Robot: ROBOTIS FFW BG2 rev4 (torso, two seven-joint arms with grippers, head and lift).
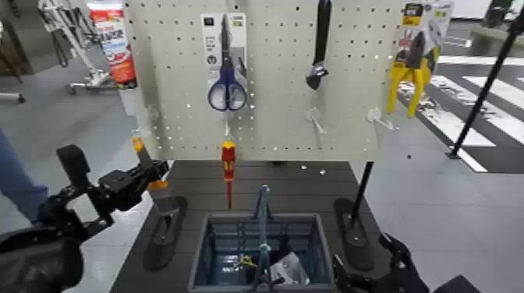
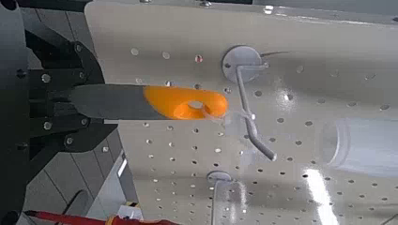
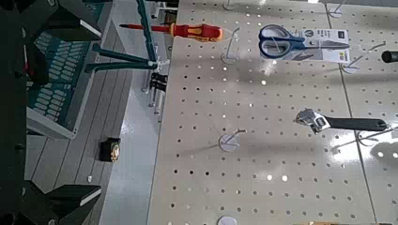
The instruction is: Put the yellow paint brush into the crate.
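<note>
Evidently the left hand [image 1: 145, 179] pinches the yellow paint brush [image 1: 143, 157] by its grey handle, probably to keep the holed tip clear for unhooking at the pegboard [image 1: 273, 132]; the right hand [image 1: 366, 263] waits, spread, beside the crate [image 1: 299, 221], on dark grooved boards [image 1: 226, 174], grey floor [image 1: 437, 210] beyond

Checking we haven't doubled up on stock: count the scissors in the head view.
1. The scissors hang on their card at the pegboard's upper left, between the red-and-white tube and the wrench. The crate's contents are partly hidden.
</note>
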